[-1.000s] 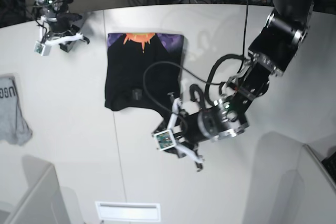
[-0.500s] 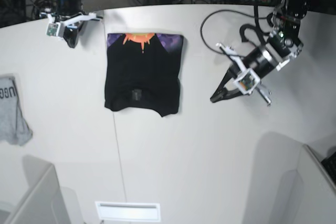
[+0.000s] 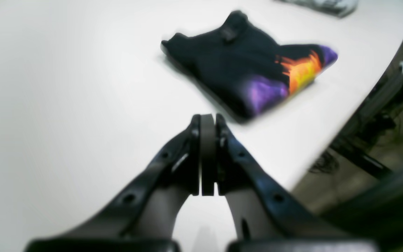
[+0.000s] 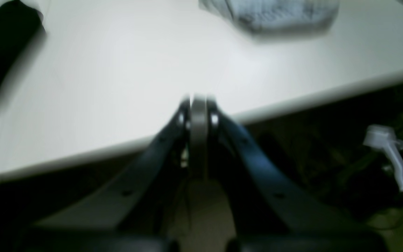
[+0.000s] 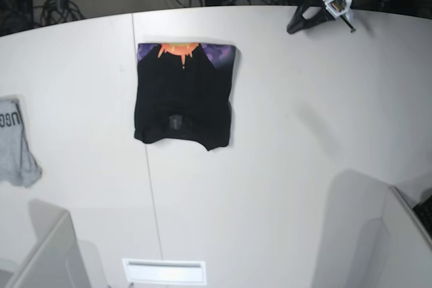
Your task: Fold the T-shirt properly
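The T-shirt (image 5: 183,96) lies folded into a flat black rectangle at the table's middle, its orange and purple print along the far edge. My left gripper (image 5: 292,29) hangs over the far right table edge, well away from the cloth. In the left wrist view the left gripper (image 3: 207,119) is shut and holds nothing, and the T-shirt (image 3: 236,66) lies beyond it. My right gripper (image 4: 198,99) is shut and empty above the far left table edge. There the T-shirt (image 4: 2,52) shows only as a dark corner.
A small grey garment (image 5: 13,143) with dark lettering lies at the table's left edge, also visible as the grey garment (image 4: 271,14) in the right wrist view. Cables and equipment sit behind the table. Pale partitions (image 5: 40,254) rise at the near corners.
My left arm has swung from the shirt's near edge up to the far right table edge, and its gripper has shut. The right arm has drawn back past the far left edge.
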Robot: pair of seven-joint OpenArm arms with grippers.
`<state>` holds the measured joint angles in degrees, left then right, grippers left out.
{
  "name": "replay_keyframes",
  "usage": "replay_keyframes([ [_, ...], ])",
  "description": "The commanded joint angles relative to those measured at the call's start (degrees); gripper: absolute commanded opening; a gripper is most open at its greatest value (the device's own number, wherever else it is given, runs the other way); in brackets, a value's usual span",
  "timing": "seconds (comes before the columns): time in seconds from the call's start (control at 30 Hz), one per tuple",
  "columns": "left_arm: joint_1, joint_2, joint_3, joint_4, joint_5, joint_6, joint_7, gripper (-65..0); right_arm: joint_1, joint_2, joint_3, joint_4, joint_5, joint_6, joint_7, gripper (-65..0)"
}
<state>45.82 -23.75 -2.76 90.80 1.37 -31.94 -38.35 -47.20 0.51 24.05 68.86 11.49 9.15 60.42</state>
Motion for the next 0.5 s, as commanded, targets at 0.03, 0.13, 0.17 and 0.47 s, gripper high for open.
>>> replay_keyframes([
  [0.03, 2.84, 2.17, 0.26, -5.31, 3.43, -0.63, -4.42, -65.0, -0.67, 1.38, -0.89, -8.77, 0.34, -0.31, 6.96, -65.0],
  [0.13, 3.28, 4.80, 0.26, -16.30, 6.85, -0.63, -10.66, -65.0, 0.12, 5.07, -7.39, -24.42, 0.34, -0.49, 17.33, -65.0],
  [0.17, 3.10, 5.59, 0.26, -20.34, 7.82, -0.63, -12.51, -65.0, 1.35, 6.04, -10.47, -30.05, 0.34, -0.58, 19.58, -65.0],
  [0.47, -9.30, 9.81, 4.92, -56.12, 7.73, -0.63, -13.92, -65.0, 16.21, 7.44, -29.55, -64.86, 0.51, -0.58, 18.74, -65.0],
])
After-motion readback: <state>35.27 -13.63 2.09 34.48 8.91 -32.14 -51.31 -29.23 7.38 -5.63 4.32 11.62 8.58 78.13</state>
